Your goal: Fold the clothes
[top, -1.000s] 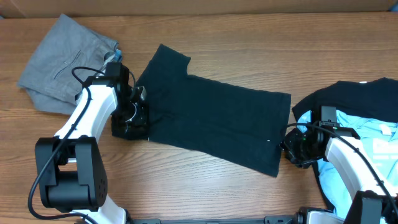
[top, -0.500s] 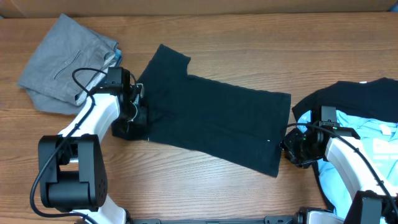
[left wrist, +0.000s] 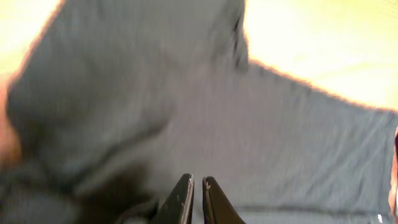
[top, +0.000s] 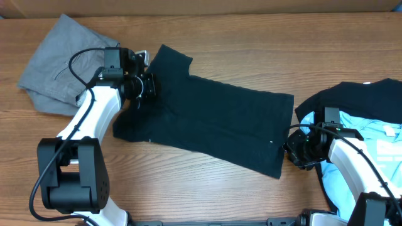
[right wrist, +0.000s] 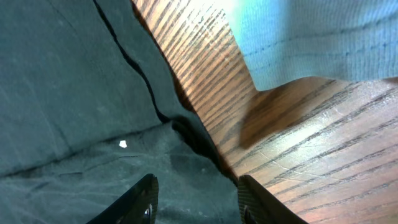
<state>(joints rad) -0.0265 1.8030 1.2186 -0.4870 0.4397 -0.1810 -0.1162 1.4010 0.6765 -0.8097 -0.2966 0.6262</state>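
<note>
Left gripper [left wrist: 197, 182], fingers together, is hovering over the navy T-shirt's [top: 220, 119] shoulder area; right gripper [right wrist: 198, 185], fingers apart, is straddling its hem corner.

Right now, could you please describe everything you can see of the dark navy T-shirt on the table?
The dark navy T-shirt is soft, matte knit, lying flat and slanted across the wooden table, one short sleeve pointing up and slightly right. A tiny white mark sits near its right hem, where the right gripper stands open over the fabric. The left gripper, shut, hovers over its shoulder area; contact there is unclear.
</note>
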